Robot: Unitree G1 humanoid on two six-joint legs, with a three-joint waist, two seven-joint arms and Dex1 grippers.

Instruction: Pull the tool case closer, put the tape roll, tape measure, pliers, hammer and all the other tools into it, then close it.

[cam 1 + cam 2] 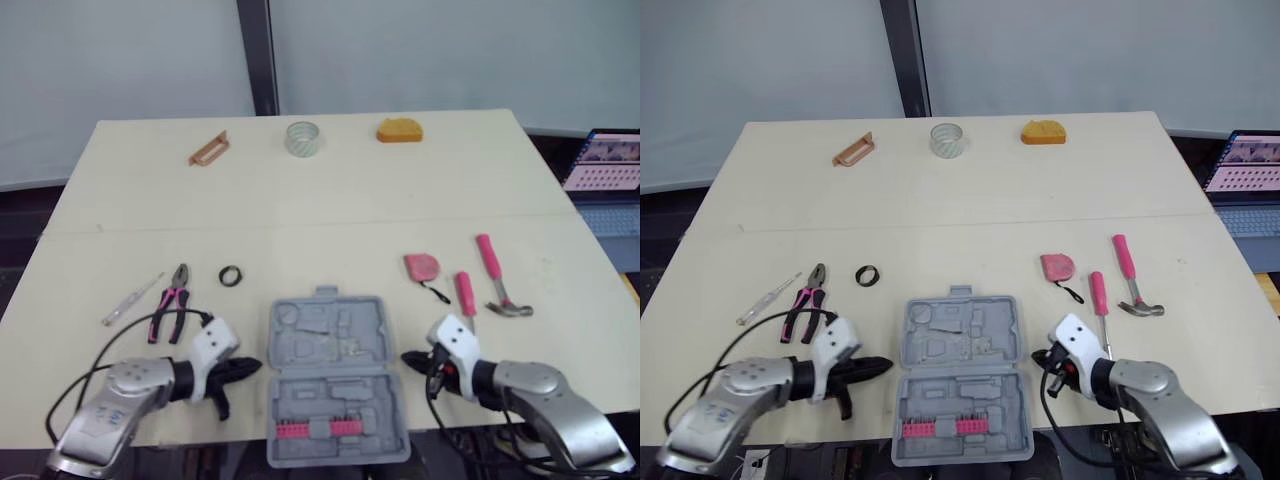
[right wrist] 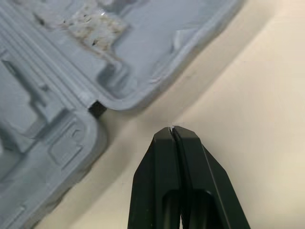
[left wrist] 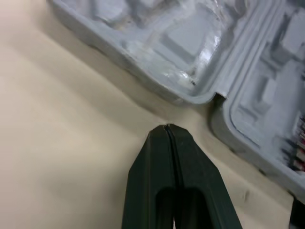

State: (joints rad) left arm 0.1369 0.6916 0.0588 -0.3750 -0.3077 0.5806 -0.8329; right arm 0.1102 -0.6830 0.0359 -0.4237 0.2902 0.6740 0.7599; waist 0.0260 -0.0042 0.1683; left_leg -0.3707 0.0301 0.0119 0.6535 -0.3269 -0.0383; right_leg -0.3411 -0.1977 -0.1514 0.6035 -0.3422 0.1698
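The case (image 1: 335, 345) is lying open at the near edge of the table (image 1: 300, 215), in the middle, and is being flanked by both grippers, so the pulling step is being judged as done or nearly so. The left gripper (image 1: 247, 368) is being held just beside the case's left rim, its fingers (image 3: 155, 162) being pressed together on nothing. The right gripper (image 1: 410, 357) is being held just beside the right rim, its fingers (image 2: 162, 162) likewise being pressed together and empty.

Inside the case only a pink bit strip (image 1: 320, 429) is being seen, in the near half; the other recesses are being left unfilled. Left of the case, the pliers (image 1: 172, 303), a clear screwdriver (image 1: 130, 299) and a black roll (image 1: 231, 276) are lying loose. To the right are the tape measure (image 1: 421, 265), a pink screwdriver (image 1: 465, 295) and the hammer (image 1: 495, 275). Along the far edge a brown handle (image 1: 209, 149), a clear roll (image 1: 302, 138) and an orange block (image 1: 399, 130) are lying well apart. All packing, and the closing, are being judged as not yet begun.
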